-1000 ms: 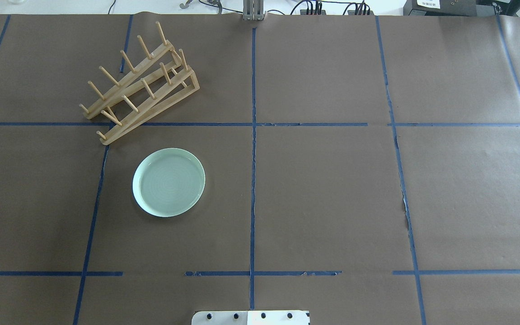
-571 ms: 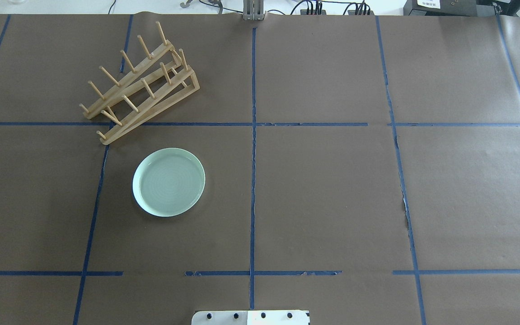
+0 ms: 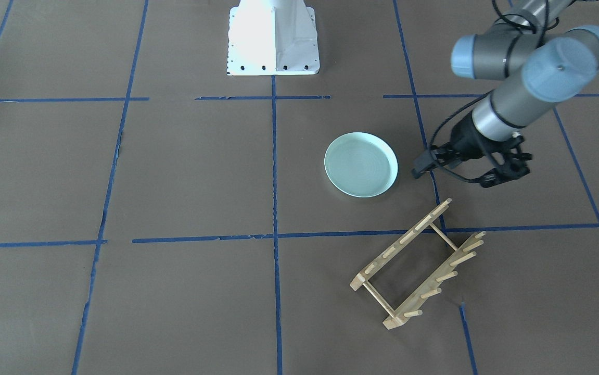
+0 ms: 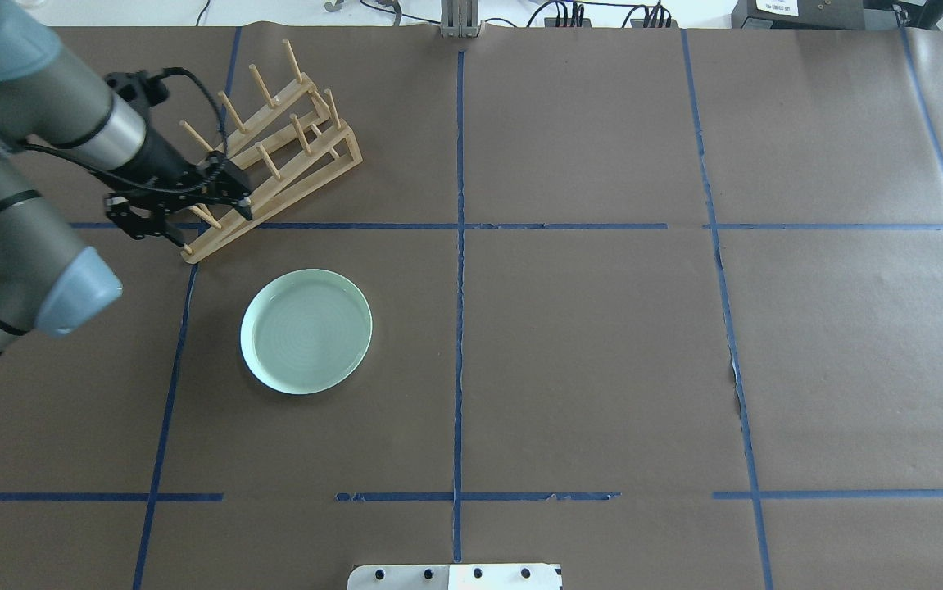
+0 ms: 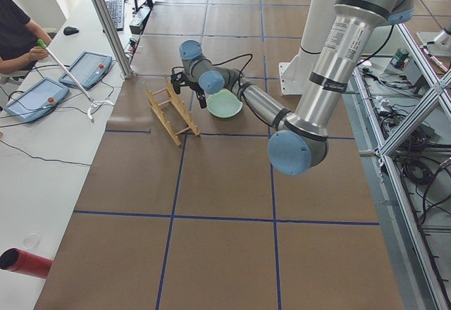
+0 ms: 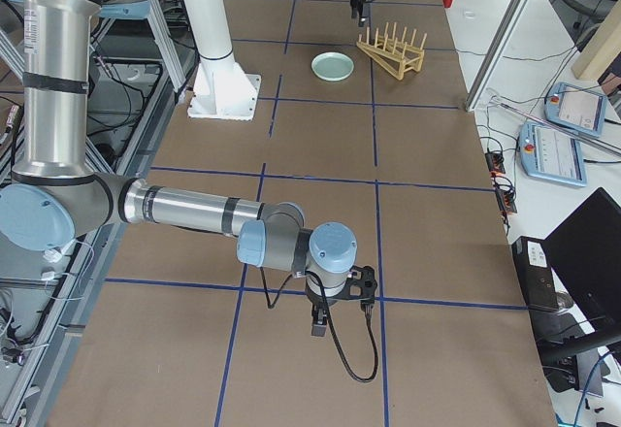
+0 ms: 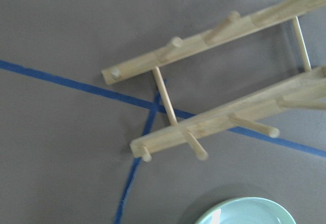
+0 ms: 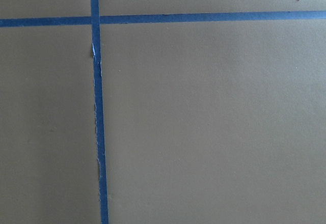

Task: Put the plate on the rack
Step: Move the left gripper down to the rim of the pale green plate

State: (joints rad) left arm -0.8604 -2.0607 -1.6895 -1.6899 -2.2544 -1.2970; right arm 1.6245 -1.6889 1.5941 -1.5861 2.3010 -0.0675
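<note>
Brown paper [image 4: 602,360] is covering the table [image 4: 848,123]; the plate [image 4: 306,331] is lying flat on it, untouched, at four o'clock from the left claw [image 4: 147,225] seen from overhead. That claw is hanging over the rack [image 3: 399,244] end; it is parted.

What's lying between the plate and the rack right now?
Nothing stands between them. The front-facing view shows only bare brown paper crossed by a strip of blue tape between the plate and the rack.
</note>
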